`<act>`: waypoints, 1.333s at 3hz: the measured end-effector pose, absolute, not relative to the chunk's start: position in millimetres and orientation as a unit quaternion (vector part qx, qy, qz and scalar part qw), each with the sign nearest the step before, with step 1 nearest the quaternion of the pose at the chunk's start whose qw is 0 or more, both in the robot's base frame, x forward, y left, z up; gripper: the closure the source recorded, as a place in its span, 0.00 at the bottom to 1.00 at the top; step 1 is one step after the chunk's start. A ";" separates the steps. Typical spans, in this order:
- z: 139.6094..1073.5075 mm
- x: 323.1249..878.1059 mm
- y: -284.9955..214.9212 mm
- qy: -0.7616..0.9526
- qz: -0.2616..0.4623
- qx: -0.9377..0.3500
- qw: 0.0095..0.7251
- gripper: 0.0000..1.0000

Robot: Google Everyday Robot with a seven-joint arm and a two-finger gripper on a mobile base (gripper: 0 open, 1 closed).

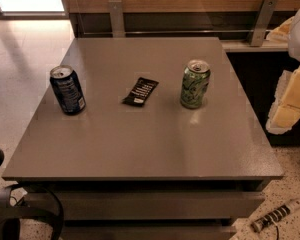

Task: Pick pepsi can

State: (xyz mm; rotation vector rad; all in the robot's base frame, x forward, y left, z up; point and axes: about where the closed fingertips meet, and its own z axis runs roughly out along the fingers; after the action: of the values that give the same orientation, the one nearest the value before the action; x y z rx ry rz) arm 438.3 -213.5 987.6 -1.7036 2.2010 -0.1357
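1. None of the pick looks done; the pepsi can [67,90] stands upright on the grey table [150,149], left of the black wrapper [140,91] as the camera sees it, apart from it and touched by nothing
2. The black wrapper lies flat near the table's middle; the green can [195,84] stands upright to the wrapper's right, roughly as far off as the pepsi can on the other side
3. The gripper [290,101] hangs far right of the wrapper, beyond the green can and off the table's edge; it is spread wide open; the pepsi can is plainly not in it
4. Left to do, as I judge it: the whole reach past the wrapper to the pepsi can, then the grasp and the lift
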 end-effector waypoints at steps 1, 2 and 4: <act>988.0 438.3 -211.3 0.778 -0.046 -0.600 0.181 0.00; 994.4 435.0 -176.8 0.791 -0.011 -0.563 0.239 0.00; 974.5 426.4 -54.0 0.758 0.100 -0.526 0.373 0.00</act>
State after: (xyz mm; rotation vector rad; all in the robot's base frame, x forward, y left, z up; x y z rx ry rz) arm 426.4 -54.0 974.5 -1.3488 1.9408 0.2552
